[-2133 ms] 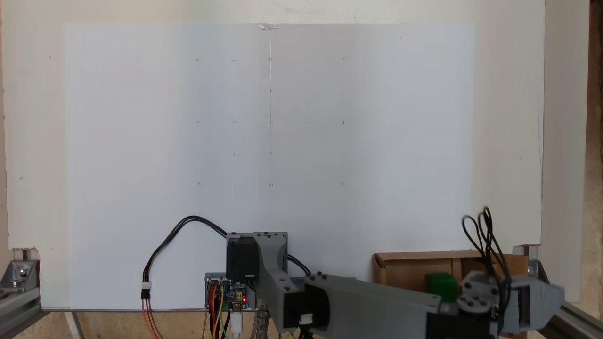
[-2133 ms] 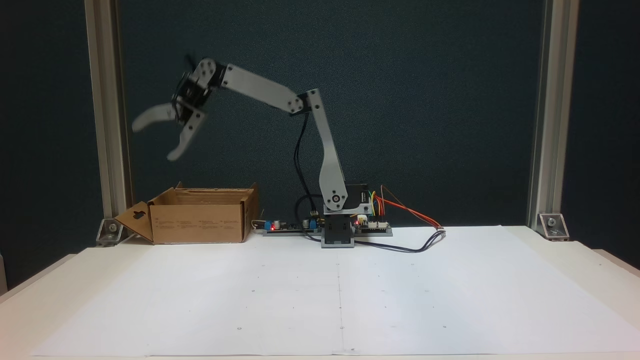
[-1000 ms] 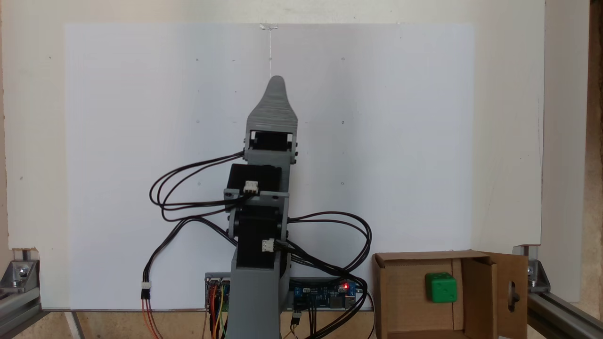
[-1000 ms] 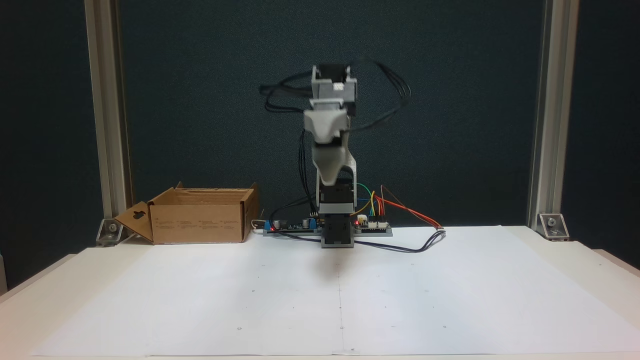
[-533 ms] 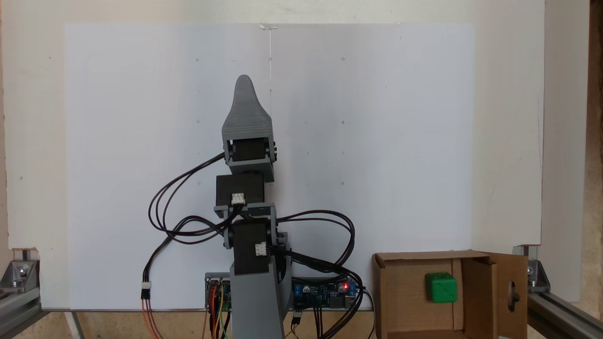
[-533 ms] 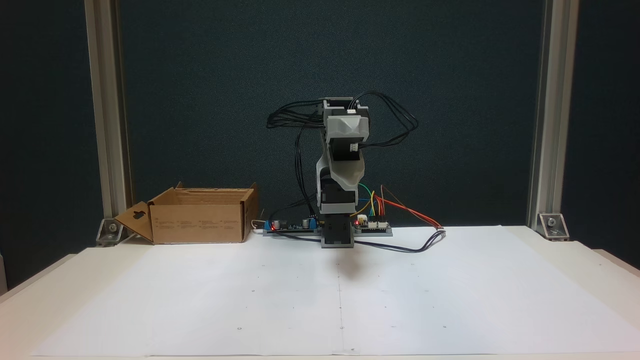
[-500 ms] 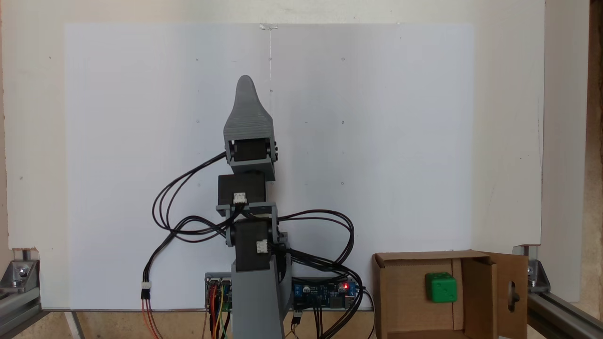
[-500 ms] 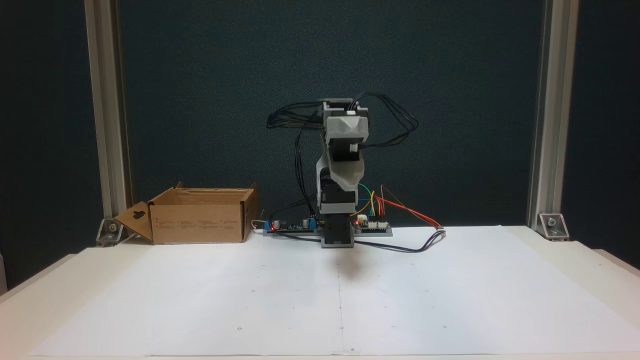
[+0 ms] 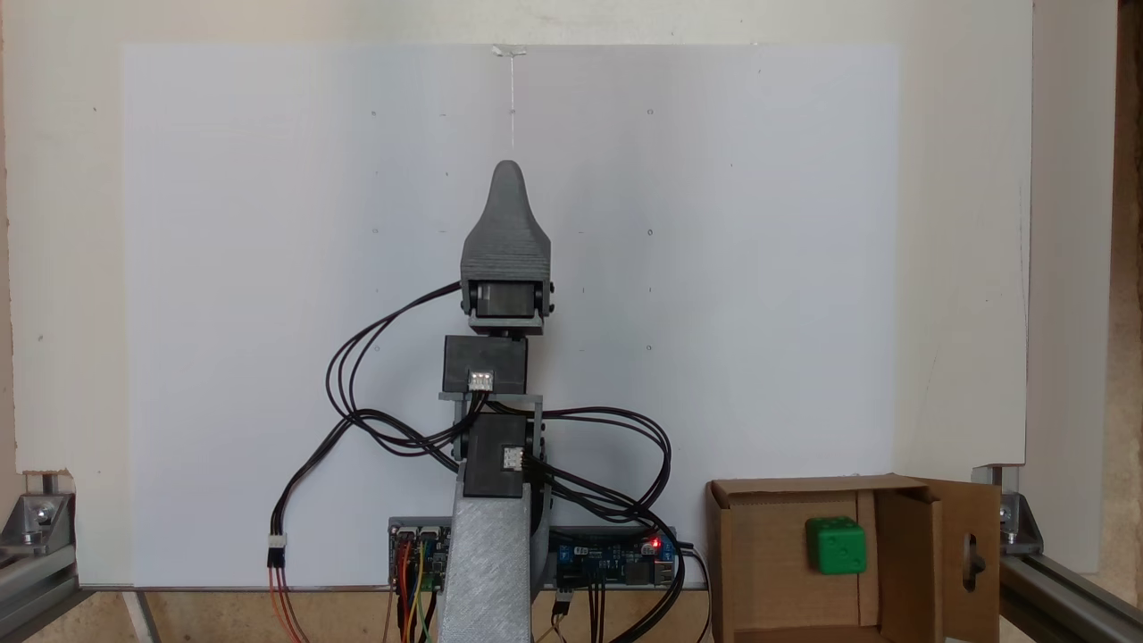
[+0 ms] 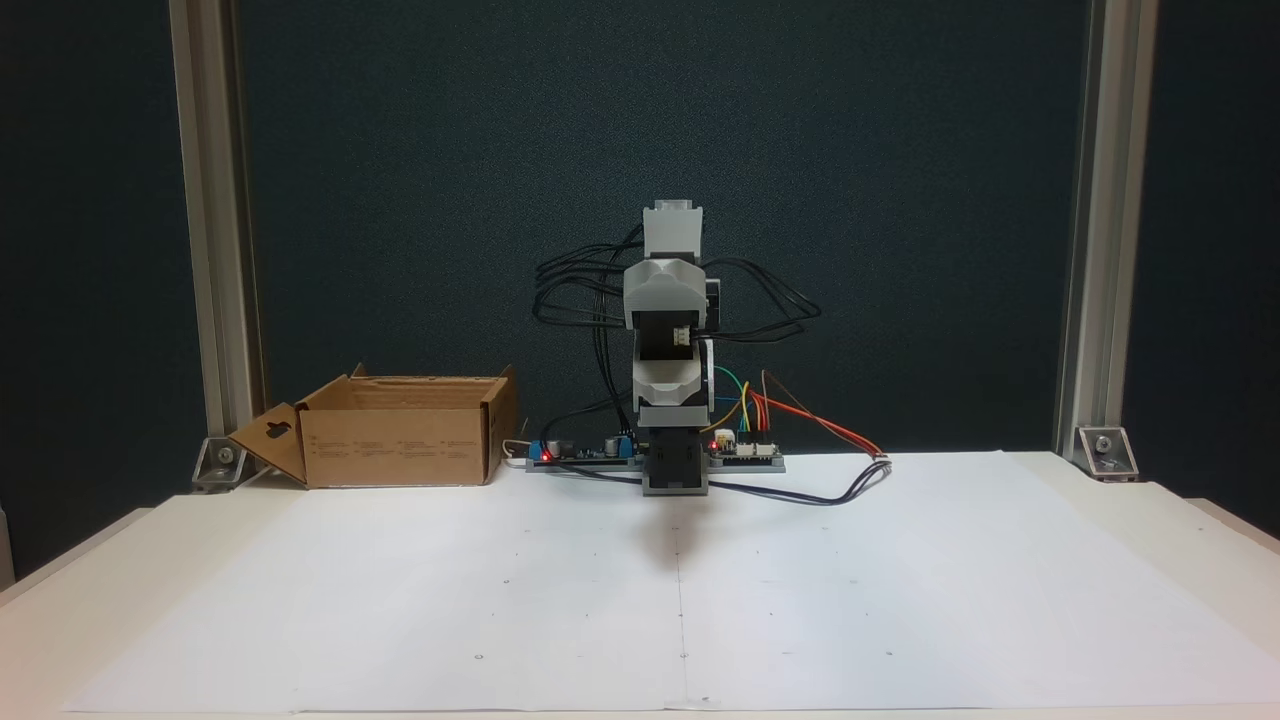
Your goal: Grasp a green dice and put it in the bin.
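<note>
- Fingers (image 9: 506, 192) stack one behind the other, so we cannot tell their state; they have swung away from the bin (image 9: 777, 572).
- We judge the task done: green dice (image 9: 836, 546) lies in that box, well aside of the fingers.

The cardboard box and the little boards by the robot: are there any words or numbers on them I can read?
No text can be read.
The bin: faint lines of small print on its front wall, too small and blurred to read.
The green dice: pips, no letters or numbers.
The circuit boards: any markings are too small to read.
The white paper sheet: tiny dots and a line, no words.
</note>
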